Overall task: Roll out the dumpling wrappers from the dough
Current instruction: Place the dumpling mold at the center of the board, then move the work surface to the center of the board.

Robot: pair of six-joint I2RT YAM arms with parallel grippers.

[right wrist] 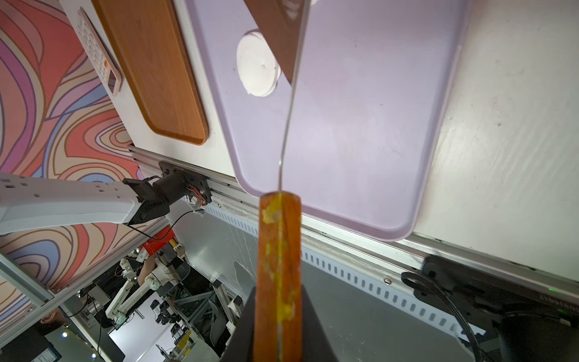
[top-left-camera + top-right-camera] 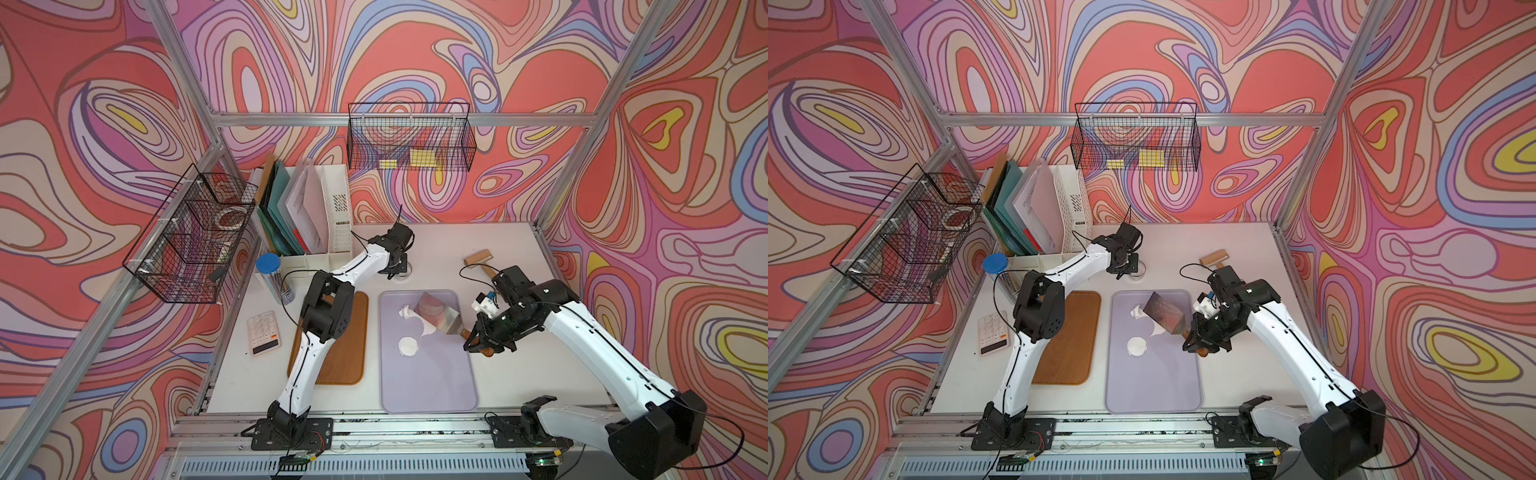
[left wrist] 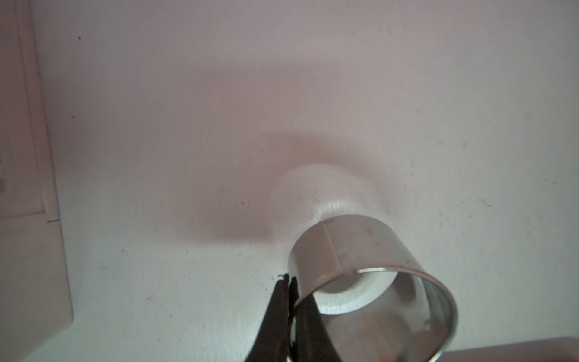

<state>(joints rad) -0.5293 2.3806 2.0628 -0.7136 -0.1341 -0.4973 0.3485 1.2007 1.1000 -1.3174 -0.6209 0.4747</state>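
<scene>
Looking down on a white table [image 2: 457,249], both top views show two robot arms at work around a lilac tray [image 2: 428,382] at its centre. The right gripper [image 2: 482,343] is clamped on the orange wooden handle of a scraper [image 1: 279,266]. The scraper's shiny metal blade slants over the far half of the tray.

A small ragged lump of white dough [image 2: 404,311] sits at the blade's left edge, on the tray. A curved white scrap [image 2: 424,329] shows at the blade's near edge. Just nearer, on the tray's left side, lies one dumpling wrapper [image 2: 408,346], a flat, neat white round disc.

The left gripper [image 2: 397,270] reaches to the far middle of the table, beyond the tray. Its wrist view shows its dark fingertips [image 3: 283,291] only a sliver apart, right against the wall of a steel ring [image 3: 360,250] standing on the table. Whether they grip that wall cannot be told.

A wooden tray [image 2: 345,353] and a calculator [image 2: 263,332] lie to the left.
</scene>
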